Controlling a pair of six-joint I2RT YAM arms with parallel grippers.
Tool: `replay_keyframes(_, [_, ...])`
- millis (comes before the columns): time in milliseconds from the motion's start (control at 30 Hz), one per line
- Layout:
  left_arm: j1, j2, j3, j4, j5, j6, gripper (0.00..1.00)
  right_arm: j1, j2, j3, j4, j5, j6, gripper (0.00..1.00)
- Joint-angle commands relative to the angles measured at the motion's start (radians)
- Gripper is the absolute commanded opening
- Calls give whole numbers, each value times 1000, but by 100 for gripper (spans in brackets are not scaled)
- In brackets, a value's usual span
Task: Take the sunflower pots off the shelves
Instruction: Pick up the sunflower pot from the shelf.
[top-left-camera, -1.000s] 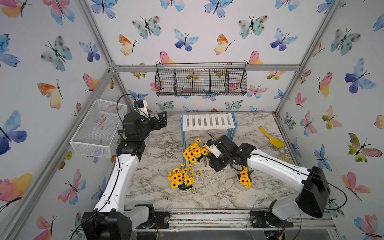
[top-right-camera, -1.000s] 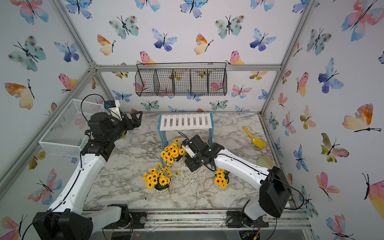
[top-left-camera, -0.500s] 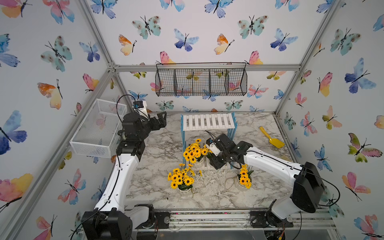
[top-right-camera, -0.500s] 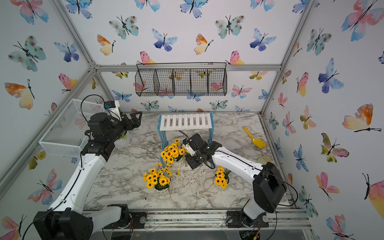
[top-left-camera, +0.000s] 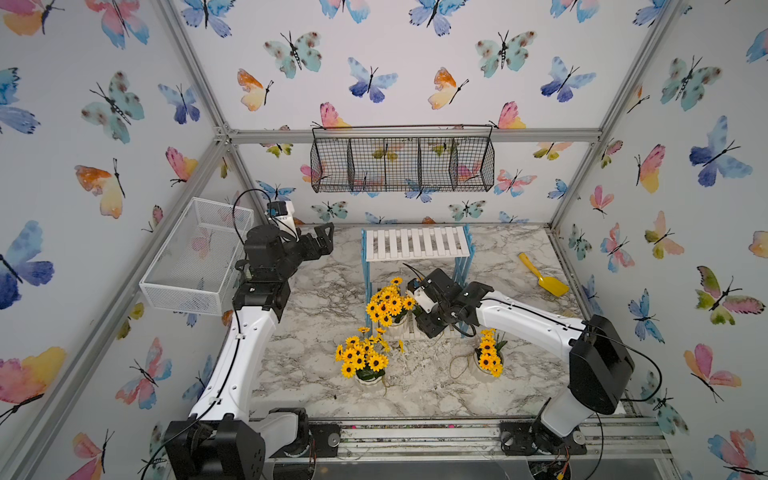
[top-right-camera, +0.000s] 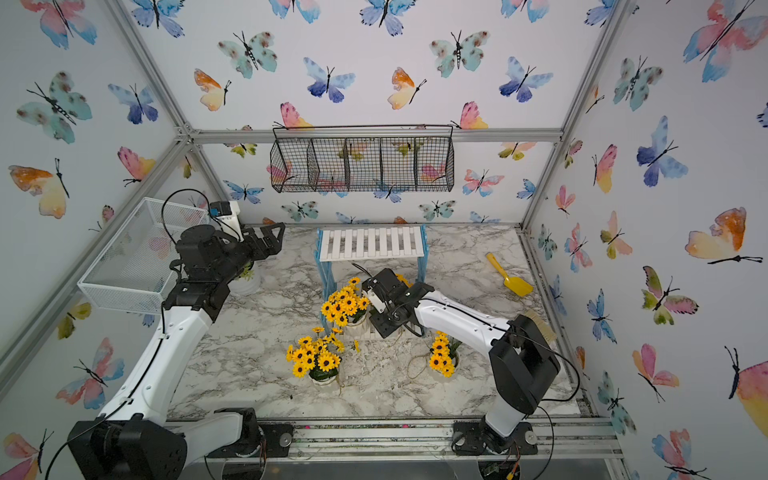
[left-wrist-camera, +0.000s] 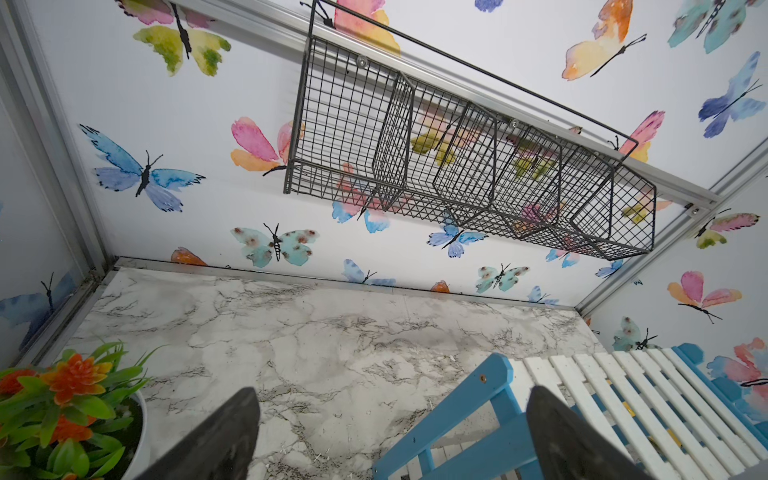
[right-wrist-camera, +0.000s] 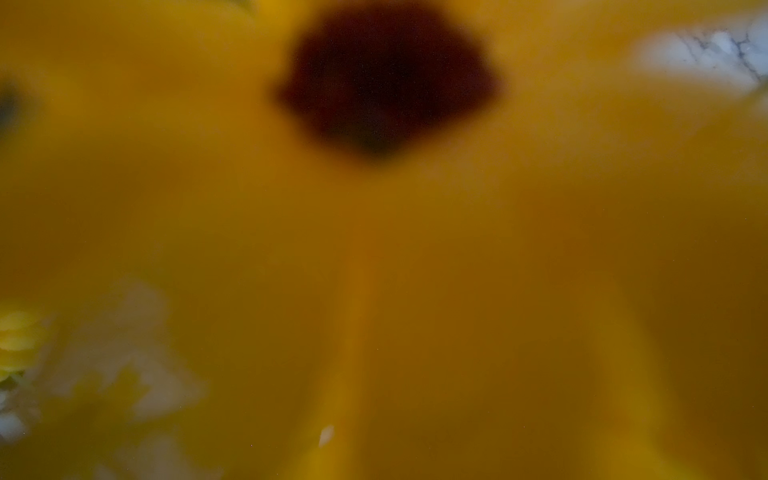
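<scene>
In both top views a sunflower pot (top-left-camera: 388, 305) is seen on the lower tier of the shelves (top-left-camera: 417, 243), front-left corner, just beside the nearer right gripper (top-left-camera: 413, 289); its jaw state cannot be told. In the left wrist view the left gripper (left-wrist-camera: 392, 440) is seen spread and empty. The right wrist view is blocked by a blurred sunflower (right-wrist-camera: 386, 75).

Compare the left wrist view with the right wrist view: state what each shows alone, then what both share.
Only the left wrist view: the black wire basket on the wall, the shelves, the orange-flowered pot and the left gripper, jaws apart. Only the right wrist view: a blurred sunflower bloom filling almost the whole frame. Both: the marble table.
</scene>
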Motion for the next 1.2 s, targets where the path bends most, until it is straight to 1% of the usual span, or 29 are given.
replay_keyframes(0, [9,5,-5,25,20,-8,99,-1,24,23,6,30,-14,55])
replay_keyframes(267, [12,6,-8,26,22,-10,99,-1,57,32,5,37,-17,49])
replay_keyframes(400, [10,5,-9,26,22,-11,100,-1,68,34,3,45,-16,44])
replay_keyframes(767, [12,4,-13,31,23,-16,99,0,61,31,6,52,-30,28])
replay_keyframes(1033, [14,6,-16,35,25,-17,99,0,33,38,-1,73,-37,10])
replay_keyframes(1167, [15,4,-16,34,25,-17,99,1,13,44,-1,74,-37,6])
